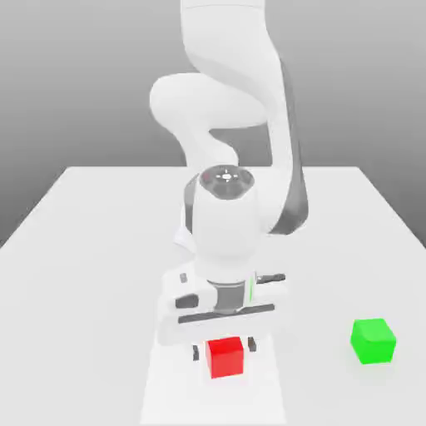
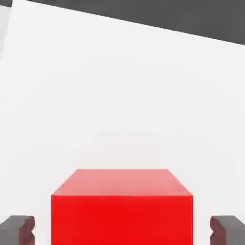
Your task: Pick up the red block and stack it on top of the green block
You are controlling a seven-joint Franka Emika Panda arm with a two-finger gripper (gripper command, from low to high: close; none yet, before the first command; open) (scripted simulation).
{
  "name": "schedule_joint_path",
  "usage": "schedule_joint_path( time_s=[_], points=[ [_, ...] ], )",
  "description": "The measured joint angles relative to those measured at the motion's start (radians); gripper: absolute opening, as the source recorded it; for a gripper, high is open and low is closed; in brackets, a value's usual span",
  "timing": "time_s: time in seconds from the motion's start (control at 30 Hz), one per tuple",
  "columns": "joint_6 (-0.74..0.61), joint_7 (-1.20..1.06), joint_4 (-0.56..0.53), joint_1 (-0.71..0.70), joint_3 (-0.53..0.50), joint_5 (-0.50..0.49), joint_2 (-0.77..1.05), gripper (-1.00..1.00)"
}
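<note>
Gripper (image 1: 225, 348) down low over the white table (image 1: 91, 250), fingers spread apart, one dark pad on each side of the red block (image 1: 225, 357) with a sliver of gap showing either side in the hand view, so not clamped on it. In that hand view the gripper (image 2: 122, 230) straddles the red block (image 2: 122, 210), grey fingertips (image 2: 18, 228) level with the cube's upper half; top face of the cube plain and matte. Red block sits flat on the table, near its front edge in the exterior view, directly under the white hand. Arm folds up and back from the wrist, big white links rising toward the rear of the table. Green block (image 1: 372, 340) rests on the table off to the exterior view's right of the red one, well apart from it and from the gripper, about as close to the front edge. Table surface (image 2: 119, 86) plain white, grey backdrop behind
</note>
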Motion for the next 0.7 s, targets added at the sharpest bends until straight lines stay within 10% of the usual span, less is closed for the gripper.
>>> schedule_joint_path(
  time_s=[0.33,0.7],
  points=[
    [-0.168,0.009,-0.028,0.0,0.001,-0.01,-0.196,-1.0],
    [-0.314,0.422,0.111,0.401,0.189,-0.033,-0.203,-1.0]
  ],
)
